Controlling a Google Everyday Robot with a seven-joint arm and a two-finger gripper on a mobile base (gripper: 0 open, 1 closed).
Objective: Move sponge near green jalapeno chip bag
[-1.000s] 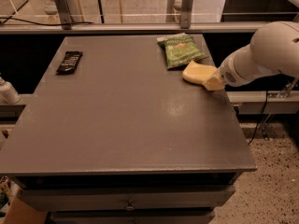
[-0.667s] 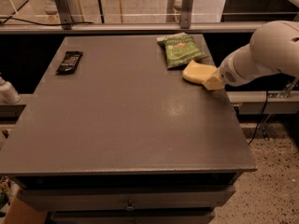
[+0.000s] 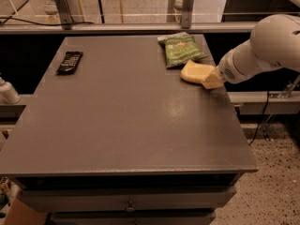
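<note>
On the grey worktop (image 3: 122, 116), a black wrapped bar (image 3: 69, 62) lies well to the left of the green jalapeno chip bag (image 3: 183, 49). The sponge (image 3: 196, 71) lies flat just beside the bag's near right corner. The gripper (image 3: 212, 81) meets the sponge's right end; whether it clamps the sponge cannot be told.

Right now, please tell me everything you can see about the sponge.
The sponge is a pale yellow, flat foam slab, plain and unmarked. It appears to rest on the table near the far right edge, just in front of the green chip bag, nearly touching it. The gripper is at its right end.
</note>
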